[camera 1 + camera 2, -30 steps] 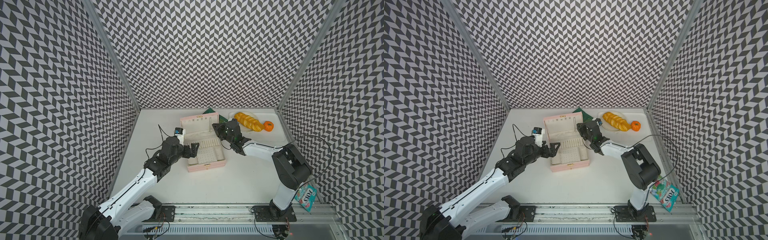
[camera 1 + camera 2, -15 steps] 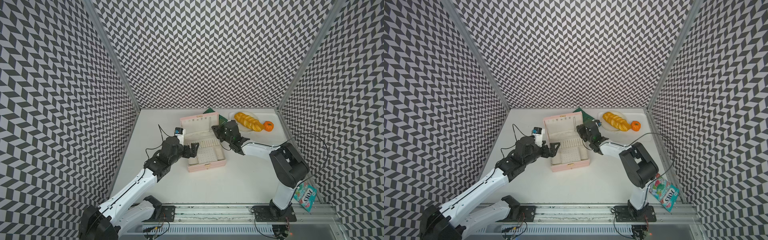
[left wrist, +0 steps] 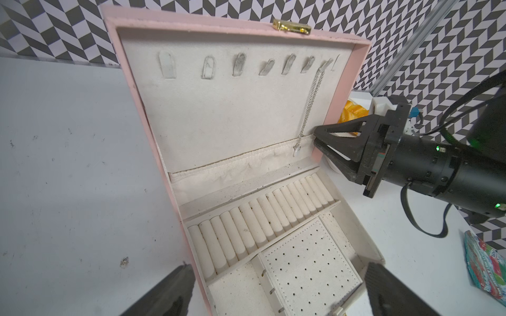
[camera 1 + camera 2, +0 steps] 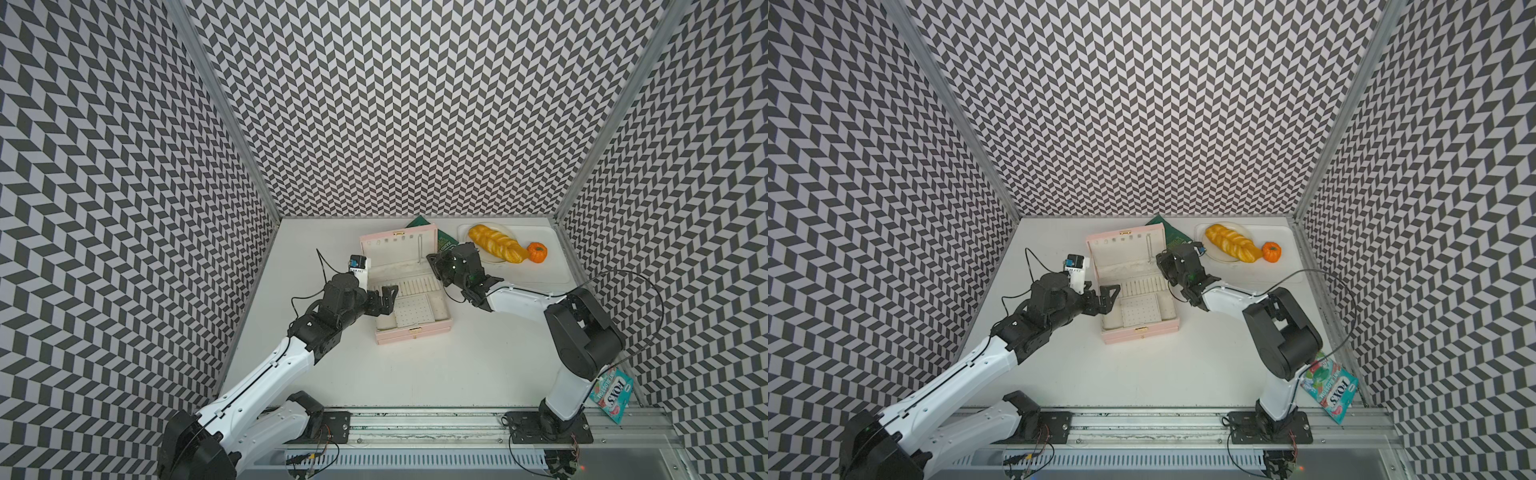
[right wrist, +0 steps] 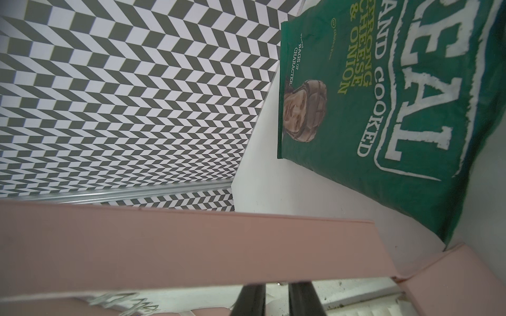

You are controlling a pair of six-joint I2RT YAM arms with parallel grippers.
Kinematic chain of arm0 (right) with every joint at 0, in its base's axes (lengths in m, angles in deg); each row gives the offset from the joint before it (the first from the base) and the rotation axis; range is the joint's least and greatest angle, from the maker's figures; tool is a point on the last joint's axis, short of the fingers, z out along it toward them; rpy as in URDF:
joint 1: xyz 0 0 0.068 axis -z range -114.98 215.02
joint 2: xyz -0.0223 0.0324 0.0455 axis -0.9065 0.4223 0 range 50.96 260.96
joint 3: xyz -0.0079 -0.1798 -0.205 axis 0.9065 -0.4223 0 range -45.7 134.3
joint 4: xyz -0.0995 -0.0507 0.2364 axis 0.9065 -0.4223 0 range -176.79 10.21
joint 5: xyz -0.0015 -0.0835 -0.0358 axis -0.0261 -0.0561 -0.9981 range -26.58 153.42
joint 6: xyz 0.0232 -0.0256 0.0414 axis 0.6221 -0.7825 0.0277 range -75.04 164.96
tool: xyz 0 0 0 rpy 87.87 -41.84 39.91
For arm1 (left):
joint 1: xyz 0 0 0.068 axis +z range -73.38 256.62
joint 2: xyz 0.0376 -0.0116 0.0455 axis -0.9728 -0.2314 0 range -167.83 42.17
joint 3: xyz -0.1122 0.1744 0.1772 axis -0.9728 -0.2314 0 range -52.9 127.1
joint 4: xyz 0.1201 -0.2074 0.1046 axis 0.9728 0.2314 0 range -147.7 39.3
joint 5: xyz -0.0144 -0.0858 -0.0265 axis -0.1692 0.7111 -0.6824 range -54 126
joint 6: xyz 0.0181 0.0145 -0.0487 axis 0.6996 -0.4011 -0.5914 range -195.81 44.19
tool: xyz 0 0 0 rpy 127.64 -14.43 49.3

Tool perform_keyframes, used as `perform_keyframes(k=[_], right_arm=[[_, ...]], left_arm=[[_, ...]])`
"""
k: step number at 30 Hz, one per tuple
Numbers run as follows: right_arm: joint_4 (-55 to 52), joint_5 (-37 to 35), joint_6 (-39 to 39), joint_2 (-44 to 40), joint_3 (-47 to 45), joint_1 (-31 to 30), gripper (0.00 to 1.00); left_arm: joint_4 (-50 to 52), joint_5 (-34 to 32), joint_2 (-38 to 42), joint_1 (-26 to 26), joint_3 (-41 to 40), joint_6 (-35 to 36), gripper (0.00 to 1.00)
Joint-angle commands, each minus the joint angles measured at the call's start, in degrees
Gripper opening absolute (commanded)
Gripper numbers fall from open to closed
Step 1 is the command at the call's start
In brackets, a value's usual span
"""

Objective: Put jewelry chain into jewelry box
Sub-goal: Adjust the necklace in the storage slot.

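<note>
The pale pink jewelry box stands open mid-table with its lid upright. The thin silvery jewelry chain hangs from a hook near the lid's right edge, its small pendant low on the lid lining. My right gripper sits at that lid edge, just beside the pendant. Its jaws are a narrow gap apart and nothing shows between them. In the right wrist view the lid's pink wall hides its tips. My left gripper is wide open over the base's left front part, holding nothing.
A green crisp bag lies behind the lid. A plate with braided bread and a small orange pumpkin sit back right. A candy packet lies by the right arm's base. Patterned walls enclose three sides.
The right arm has lowered its gripper slightly beside the lid's edge. The left arm and the box have not moved.
</note>
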Motion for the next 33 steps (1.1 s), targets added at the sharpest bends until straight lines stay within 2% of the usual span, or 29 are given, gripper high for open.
perform_keyframes(k=[1, 14, 18, 26, 33], right_arm=[[1.35, -0.01, -0.35, 0.62, 0.87, 0.61, 0.20], [1.03, 0.55, -1.15, 3.90, 3.80, 1.16, 0.22], [1.15, 0.78, -0.93, 3.92, 3.29, 1.25, 0.12], [2.34, 0.21, -0.83, 2.27, 1.17, 1.25, 0.00], [2.45, -0.12, -2.28, -0.65, 0.60, 1.34, 0.00]], left_arm=[[0.62, -0.29, 0.06, -0.36, 2.24, 0.60, 1.00], [0.45, -0.04, -0.01, -0.36, 2.11, 0.87, 1.00], [0.45, -0.08, -0.03, -0.36, 2.04, 0.95, 1.00], [0.45, -0.09, -0.05, -0.36, 2.05, 0.90, 1.00], [0.46, -0.27, 0.06, -0.36, 2.04, 0.87, 1.00]])
